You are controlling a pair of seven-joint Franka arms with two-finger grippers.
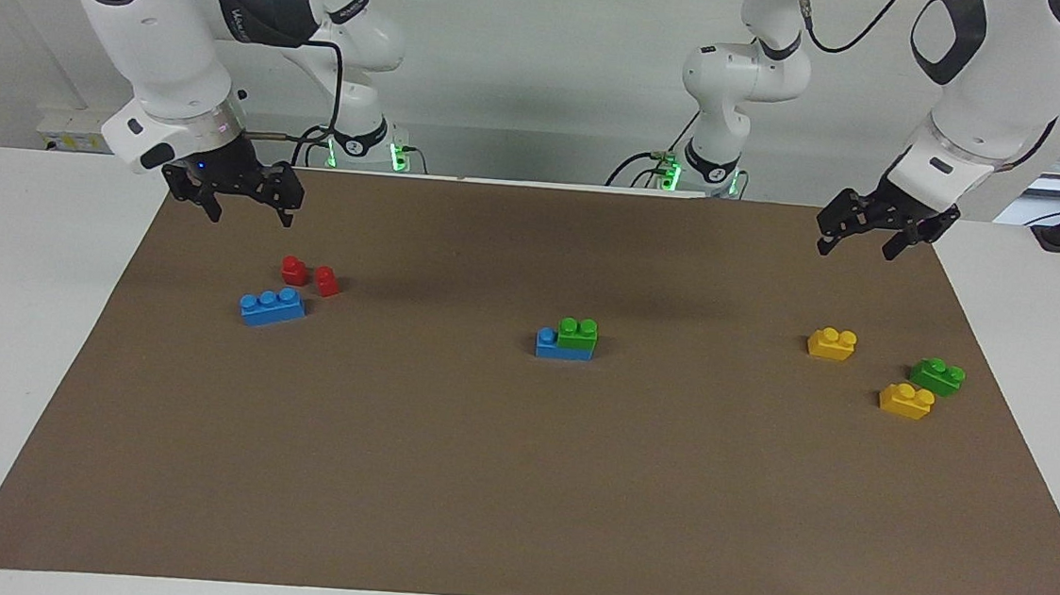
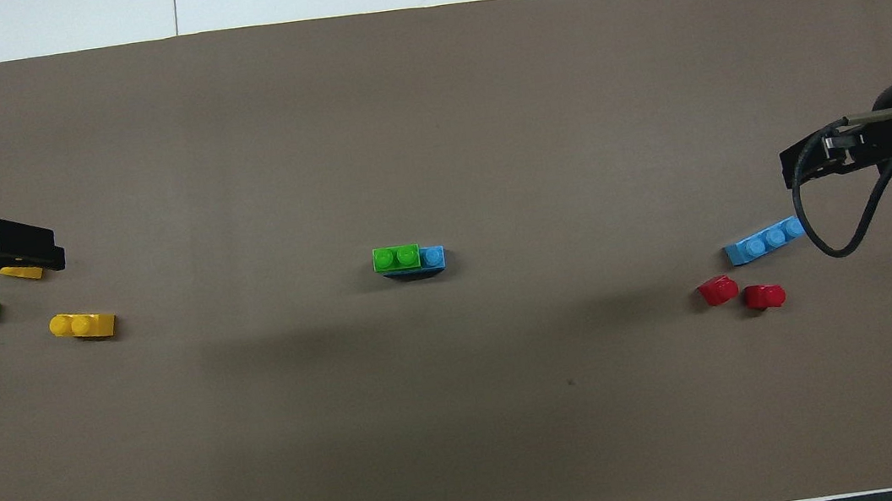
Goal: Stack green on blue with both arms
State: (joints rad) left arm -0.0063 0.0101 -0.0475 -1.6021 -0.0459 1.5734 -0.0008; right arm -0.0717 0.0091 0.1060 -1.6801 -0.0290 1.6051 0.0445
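You are looking at a robotics lab: two white jointed robot arms [image 1: 154, 31] are standing bolted at twelve o'clock of a plain white table [image 1: 8, 313], cables trailing and green status lights glowing at their bases, while a flat brown paper mat [image 1: 515, 486] is covering the worktop.

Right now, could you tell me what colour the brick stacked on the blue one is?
Bright green, sitting on the blue brick; clearest in the facing view.
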